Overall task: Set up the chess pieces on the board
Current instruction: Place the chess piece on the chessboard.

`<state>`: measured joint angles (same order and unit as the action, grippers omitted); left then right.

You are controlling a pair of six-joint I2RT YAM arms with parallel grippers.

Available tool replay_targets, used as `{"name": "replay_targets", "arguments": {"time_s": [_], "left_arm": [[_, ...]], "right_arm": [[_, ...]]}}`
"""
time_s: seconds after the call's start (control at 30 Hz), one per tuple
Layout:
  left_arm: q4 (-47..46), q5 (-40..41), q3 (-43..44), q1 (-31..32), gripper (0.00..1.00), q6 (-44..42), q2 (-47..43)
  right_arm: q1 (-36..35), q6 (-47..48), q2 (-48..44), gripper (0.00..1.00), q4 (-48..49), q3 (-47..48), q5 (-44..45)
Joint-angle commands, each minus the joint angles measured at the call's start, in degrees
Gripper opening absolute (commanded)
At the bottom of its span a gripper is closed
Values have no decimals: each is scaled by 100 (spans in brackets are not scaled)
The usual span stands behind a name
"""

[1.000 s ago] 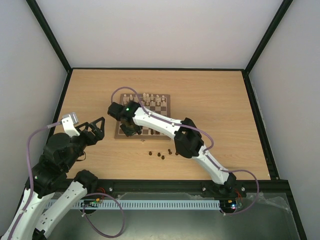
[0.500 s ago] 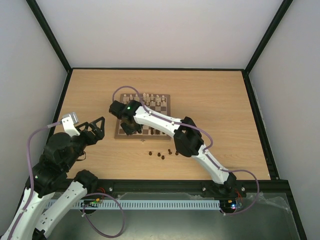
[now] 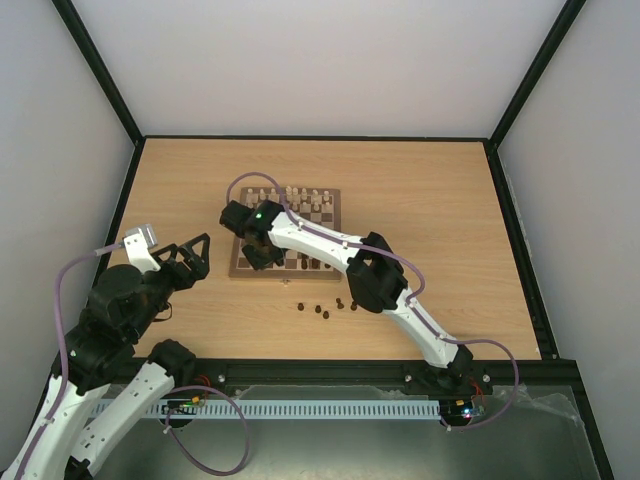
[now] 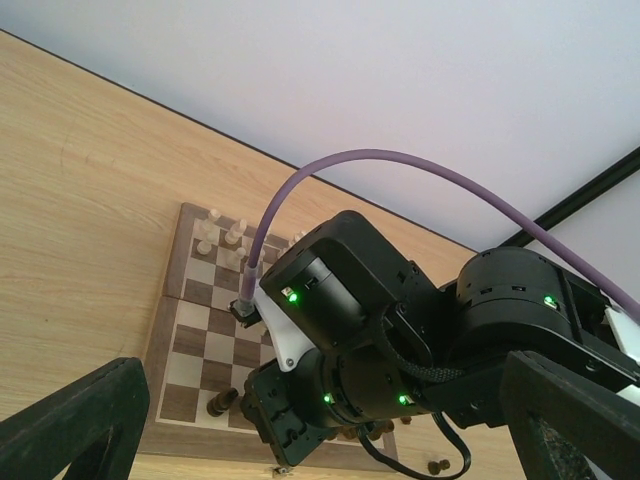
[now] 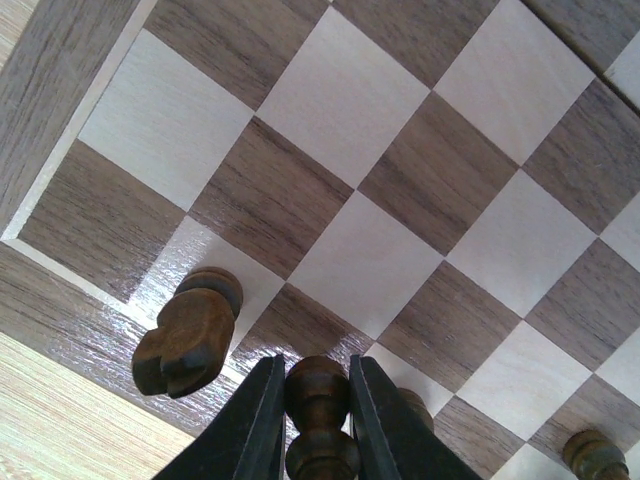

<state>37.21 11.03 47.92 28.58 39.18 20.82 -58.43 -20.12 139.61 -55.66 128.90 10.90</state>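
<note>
The board (image 3: 337, 203) lies mid-table. My right gripper (image 3: 260, 256) hovers over its near-left corner, shut on a dark brown chess piece (image 5: 317, 388) with a round head that stands upright between the fingers (image 5: 258, 420). A dark knight (image 5: 189, 336) stands on the near row's second square, a cream one, just left of it, and another dark piece (image 5: 586, 453) stands further along the near row. Several dark pieces (image 3: 326, 311) lie loose on the table in front of the board. My left gripper (image 3: 192, 259) hangs open left of the board, holding nothing.
Cream chessmen (image 3: 290, 194) line the board's far rows. The right arm's wrist (image 4: 340, 320) fills the space between my left fingers (image 4: 75, 425) in the left wrist view. Black frame rails edge the light wood tabletop (image 3: 440, 200).
My right gripper has shifted slightly away from the near edge, over the board's corner, with the dark piece held. The left arm has stayed still.
</note>
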Motion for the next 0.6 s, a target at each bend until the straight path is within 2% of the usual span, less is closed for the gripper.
{"name": "replay_targets", "arguments": {"time_s": [0.0, 0.57], "left_arm": [[-83, 64, -59, -37, 99, -63, 45], [-79, 57, -68, -37, 99, -59, 19]], "right_arm": [[34, 53, 107, 18, -152, -111, -80], [25, 17, 13, 21, -15, -251, -157]]}}
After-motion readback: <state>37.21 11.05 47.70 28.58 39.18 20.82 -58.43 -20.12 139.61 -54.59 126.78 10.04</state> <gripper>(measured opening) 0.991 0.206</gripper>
